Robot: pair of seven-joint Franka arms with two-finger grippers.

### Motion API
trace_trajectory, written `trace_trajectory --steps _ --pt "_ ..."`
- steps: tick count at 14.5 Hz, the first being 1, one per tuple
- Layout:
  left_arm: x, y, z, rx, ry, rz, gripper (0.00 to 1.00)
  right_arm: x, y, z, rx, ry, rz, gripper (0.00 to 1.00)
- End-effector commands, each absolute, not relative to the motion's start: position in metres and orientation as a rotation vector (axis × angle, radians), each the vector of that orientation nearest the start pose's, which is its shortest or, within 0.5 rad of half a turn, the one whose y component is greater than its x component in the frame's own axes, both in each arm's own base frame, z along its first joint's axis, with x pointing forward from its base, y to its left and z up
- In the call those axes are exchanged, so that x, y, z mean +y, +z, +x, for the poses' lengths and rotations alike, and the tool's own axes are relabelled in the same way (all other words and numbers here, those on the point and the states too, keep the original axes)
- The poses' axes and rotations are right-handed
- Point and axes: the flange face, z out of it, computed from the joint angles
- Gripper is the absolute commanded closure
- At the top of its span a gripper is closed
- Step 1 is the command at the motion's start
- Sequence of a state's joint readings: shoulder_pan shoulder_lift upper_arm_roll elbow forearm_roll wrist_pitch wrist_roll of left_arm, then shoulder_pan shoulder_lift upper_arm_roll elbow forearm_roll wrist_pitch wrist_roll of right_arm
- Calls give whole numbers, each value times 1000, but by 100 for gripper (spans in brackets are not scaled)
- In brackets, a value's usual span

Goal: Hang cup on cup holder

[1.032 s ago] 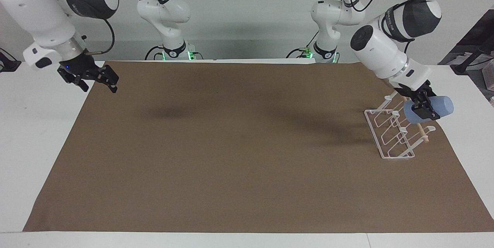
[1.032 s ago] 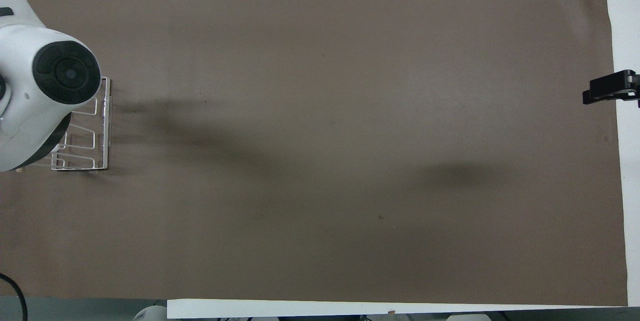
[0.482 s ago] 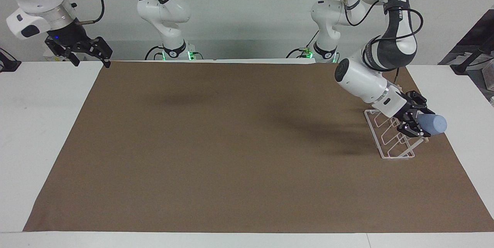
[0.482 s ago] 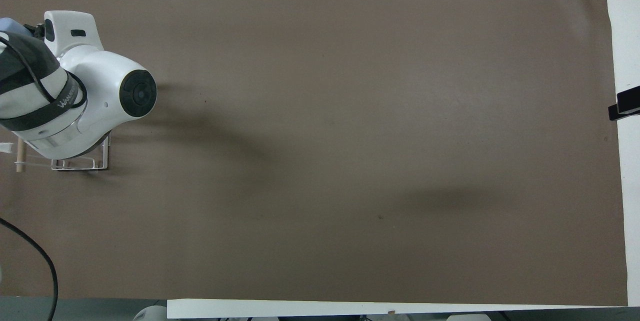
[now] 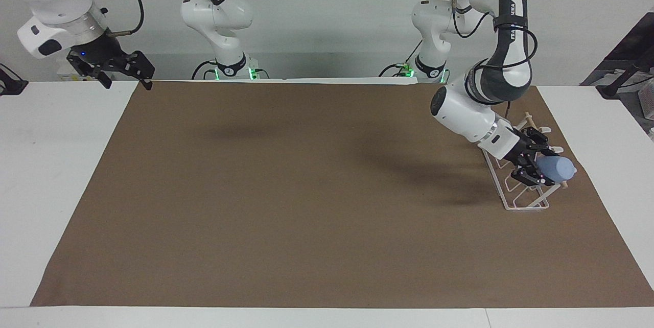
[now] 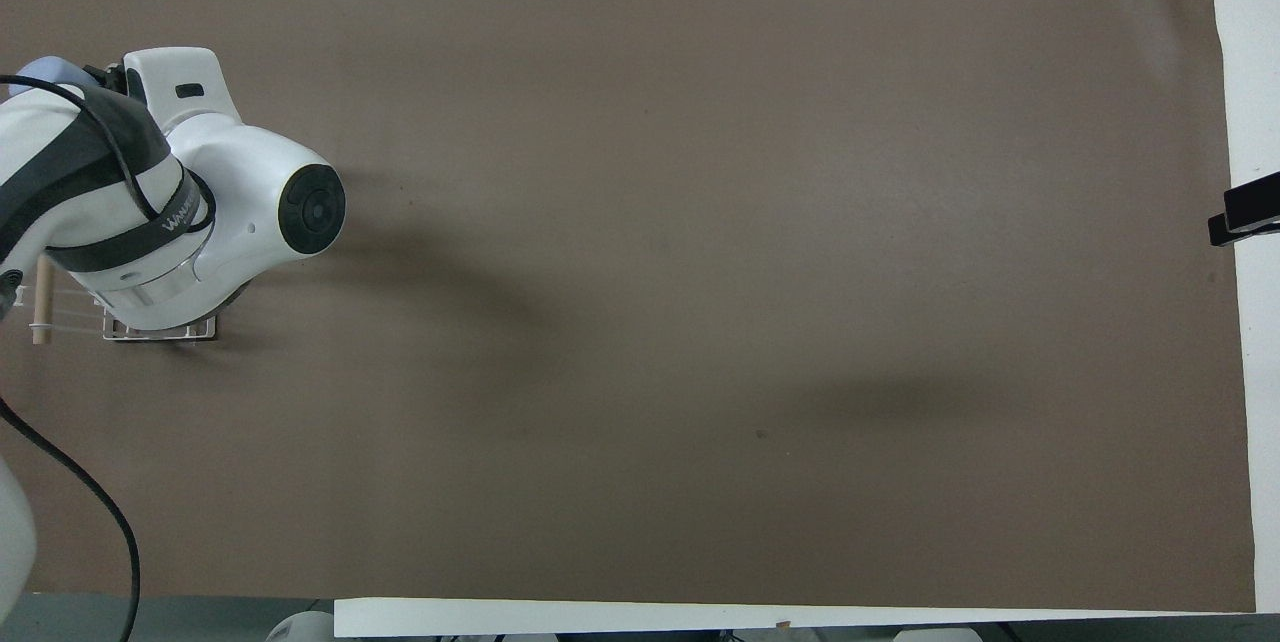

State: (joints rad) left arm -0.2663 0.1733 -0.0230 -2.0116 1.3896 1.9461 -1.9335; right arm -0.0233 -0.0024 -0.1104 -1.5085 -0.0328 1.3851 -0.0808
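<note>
The light-blue cup [image 5: 558, 169] lies tilted on its side over the white wire cup holder [image 5: 526, 207], at a prong near the wooden dowel, at the left arm's end of the table. My left gripper [image 5: 537, 165] has its fingers on either side of the cup's open end and is shut on it. In the overhead view the left arm hides most of the cup holder [image 6: 160, 331], and only a sliver of the cup [image 6: 45, 70] shows. My right gripper [image 5: 118, 69] is open and empty, held up over the mat's corner at the right arm's end, and waits.
A brown mat [image 5: 306, 190] covers most of the white table [image 5: 46, 174]. The dowel's end [image 5: 529, 120] sticks out of the cup holder toward the robots. The right gripper's tip [image 6: 1243, 217] shows at the mat's edge in the overhead view.
The left gripper has come down with the cup, from above the rack onto its prongs, and the cup has tilted. The right gripper has risen and drawn back toward the robots.
</note>
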Motion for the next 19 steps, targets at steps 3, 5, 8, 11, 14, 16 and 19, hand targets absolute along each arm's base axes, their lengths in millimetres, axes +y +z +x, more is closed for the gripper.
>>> trace_trajectory --steps 3,5,8,11,14,16,19 --pt "-96 389 572 -926 -1217 -1939 60 -76 640 529 92 215 -3162 1" --pt "-91 386 574 -939 -1216 -1954 60 -75 640 529 90 214 -3156 1" --pt "-84 384 577 -964 -1225 -1982 59 -75 640 529 90 214 -3156 1" --pt "-78 382 580 -989 -1230 -2000 59 -76 640 529 92 216 -3154 1" --pt "-78 378 577 -993 -1222 -2017 56 -75 640 529 90 216 -3154 1" --pt "-79 376 577 -1003 -1218 -2028 51 -75 640 529 92 220 -3153 1" --pt "-78 377 577 -1014 -1202 -2024 4 -75 639 528 90 228 -3154 1"
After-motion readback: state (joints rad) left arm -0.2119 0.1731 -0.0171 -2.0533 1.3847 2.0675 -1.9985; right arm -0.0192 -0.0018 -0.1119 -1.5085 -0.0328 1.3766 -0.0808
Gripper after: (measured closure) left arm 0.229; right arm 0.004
